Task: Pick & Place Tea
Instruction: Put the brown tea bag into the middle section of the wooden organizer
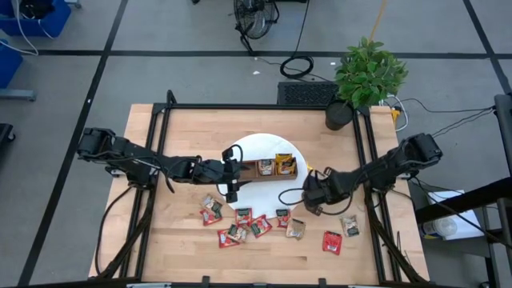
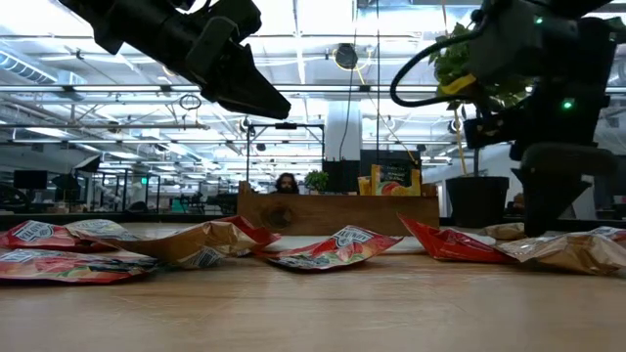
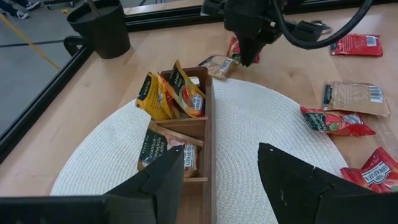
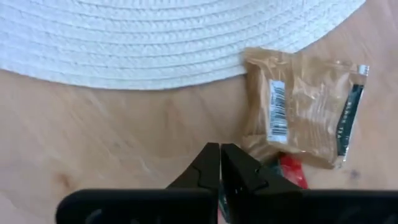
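From above, the wooden table [image 1: 176, 240] filled the middle of the frame, with a round white woven mat [image 1: 248, 192] at its centre. A brown wooden tray [image 1: 268, 167] lay on the mat's upper part, holding yellow and tan sachets [image 1: 282, 164] toward its right end. The left gripper [image 1: 232, 178] sat at the mat's left edge, just left of the tray. The right gripper [image 1: 307, 194] hung just off the mat's right edge. A scatter of red and tan tea sachets [image 1: 240, 224] lay on bare wood across the lower middle of the frame, with two more at lower right. A potted plant [image 1: 364, 76] stood at the table's upper right corner.

In the low view, crumpled red sachets [image 2: 333, 249] lined the tabletop from left to right, the tray [image 2: 337, 210] behind them at centre. One gripper [image 2: 256, 98] hung at upper left, clear of the table; the other arm [image 2: 548, 117] came down at right.

In the left wrist view, the left gripper [image 3: 221, 180] stood with fingers [image 3: 165, 177] spread apart, empty, over the tray [image 3: 208, 137] and its upright sachets [image 3: 168, 93]. The right arm [image 3: 255, 25] showed at top centre.

In the right wrist view, the right gripper [image 4: 220, 163] had its fingertips [image 4: 208, 165] pressed together, grasping nothing visible, above bare wood beside a tan sachet [image 4: 298, 115] at the mat's edge [image 4: 155, 43].
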